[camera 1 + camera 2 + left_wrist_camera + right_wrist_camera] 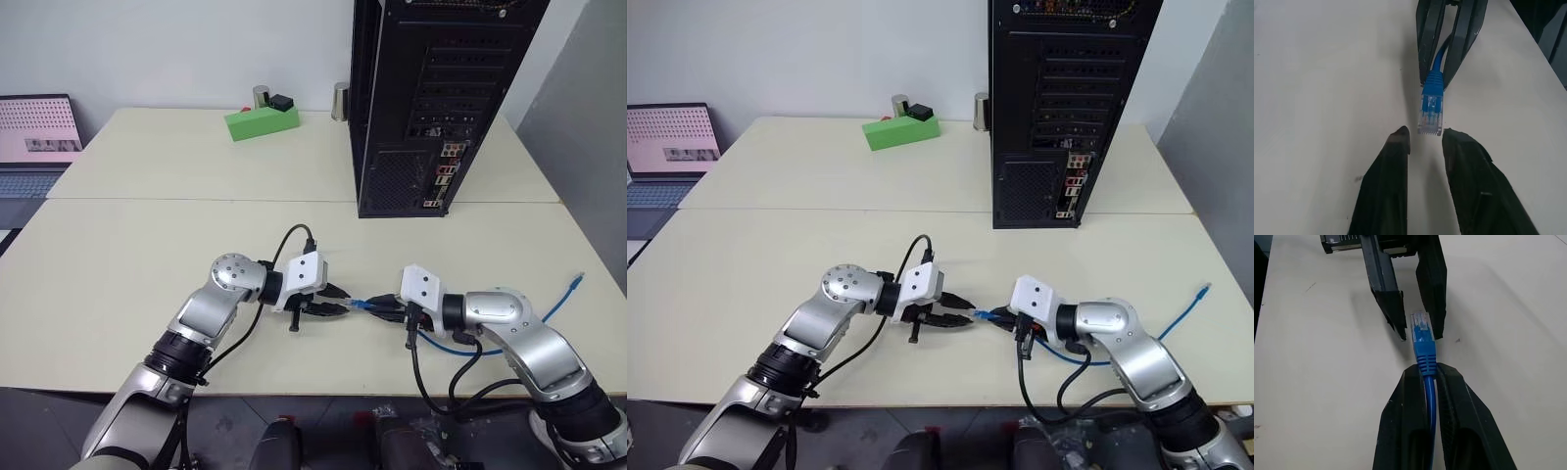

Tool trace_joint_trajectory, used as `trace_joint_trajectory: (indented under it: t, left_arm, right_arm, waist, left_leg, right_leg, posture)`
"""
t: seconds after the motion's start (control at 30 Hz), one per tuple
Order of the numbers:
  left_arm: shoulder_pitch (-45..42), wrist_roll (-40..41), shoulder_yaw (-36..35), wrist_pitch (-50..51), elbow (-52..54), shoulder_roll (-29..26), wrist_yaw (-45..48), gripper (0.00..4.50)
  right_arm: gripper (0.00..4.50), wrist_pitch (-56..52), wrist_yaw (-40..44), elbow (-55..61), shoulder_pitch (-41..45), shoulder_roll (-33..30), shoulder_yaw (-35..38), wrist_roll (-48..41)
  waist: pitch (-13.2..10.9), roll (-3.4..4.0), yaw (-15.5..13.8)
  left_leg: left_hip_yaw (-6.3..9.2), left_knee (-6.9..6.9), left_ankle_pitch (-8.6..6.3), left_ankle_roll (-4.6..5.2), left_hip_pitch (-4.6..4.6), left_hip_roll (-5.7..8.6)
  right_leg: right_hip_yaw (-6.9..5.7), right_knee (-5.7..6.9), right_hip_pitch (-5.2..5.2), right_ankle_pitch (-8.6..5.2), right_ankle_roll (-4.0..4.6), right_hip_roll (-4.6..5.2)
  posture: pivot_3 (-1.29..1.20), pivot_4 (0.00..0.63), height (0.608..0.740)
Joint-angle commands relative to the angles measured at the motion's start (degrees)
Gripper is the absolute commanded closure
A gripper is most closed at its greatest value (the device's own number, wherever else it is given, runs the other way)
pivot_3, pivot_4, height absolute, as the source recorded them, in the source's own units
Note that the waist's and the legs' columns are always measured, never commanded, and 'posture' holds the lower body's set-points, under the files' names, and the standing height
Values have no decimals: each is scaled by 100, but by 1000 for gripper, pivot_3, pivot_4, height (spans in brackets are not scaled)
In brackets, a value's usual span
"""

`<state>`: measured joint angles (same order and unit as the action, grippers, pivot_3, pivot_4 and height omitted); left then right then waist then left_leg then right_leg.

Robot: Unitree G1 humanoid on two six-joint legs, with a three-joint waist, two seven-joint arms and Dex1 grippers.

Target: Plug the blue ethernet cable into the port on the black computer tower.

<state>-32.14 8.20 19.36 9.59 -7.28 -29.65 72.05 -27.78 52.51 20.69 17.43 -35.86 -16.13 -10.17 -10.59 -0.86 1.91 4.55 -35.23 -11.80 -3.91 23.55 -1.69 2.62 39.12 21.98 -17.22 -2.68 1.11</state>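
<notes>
Now, step: you're handing the blue ethernet cable between pincers.
Right pincer: clamped on the cord behind the plug.
Left pincer: fingers apart, flanking the plug tip.
Next: close squarely on the plug, then carry it to the black computer tower.

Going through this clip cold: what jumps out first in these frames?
The two grippers meet tip to tip near the table's front edge: the right gripper is shut on the blue ethernet cable just behind its clear plug, and the left gripper has its fingers either side of the plug's tip, not yet touching it. Behind them, the black computer tower stands at the table's far right, rear face toward the robot.
</notes>
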Motion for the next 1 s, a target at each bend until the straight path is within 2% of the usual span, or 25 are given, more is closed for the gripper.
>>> trace_joint_trajectory:
  t: [0.03,0.1,0.43,0.57,0.63,0.83,1.0]
  left_arm:
    - [-73,44,-16,-19,182,54,11,4189]
    - [-63,36,-16,-26,176,66,3,4500]
    - [4,53,-118,-11,105,92,-99,4500]
    - [42,-20,-151,-172,28,45,-170,3801]
    - [46,31,-197,-178,34,60,-205,3269]
    - [57,188,-354,-257,80,153,-257,2071]
    - [109,286,-313,-215,204,190,-222,2046]
  right_arm:
    - [4464,80,57,198,120,-46,-15,17]
    - [4464,87,59,193,130,-54,-27,27]
    - [4464,135,49,139,160,-65,-23,93]
    - [4464,164,58,112,154,-94,-9,139]
    - [4465,173,70,108,146,-112,-12,152]
    - [4465,175,106,120,128,-120,-25,187]
    - [4466,187,121,114,140,-95,-46,196]
  waist:
    - [0,0,-2]
    - [0,0,-2]
    - [0,0,-2]
    - [0,0,-2]
    - [0,0,-2]
    - [0,0,-2]
    - [0,0,-2]
  left_leg:
    - [0,0,0,0,0,0]
    - [0,0,0,0,0,0]
    - [0,0,0,0,0,0]
    - [0,0,0,0,0,0]
    - [0,0,0,0,0,0]
    - [0,0,0,0,0,0]
    - [0,0,0,0,0,0]
  right_leg:
    - [0,0,0,0,0,0]
    - [0,0,0,0,0,0]
    - [0,0,0,0,0,0]
    - [0,0,0,0,0,0]
    - [0,0,0,0,0,0]
    - [0,0,0,0,0,0]
    - [0,0,0,0,0,0]
  posture:
    - [0,150,740]
    - [0,150,740]
    - [0,150,740]
    - [0,150,740]
    - [0,150,740]
    - [0,150,740]
    - [0,150,740]
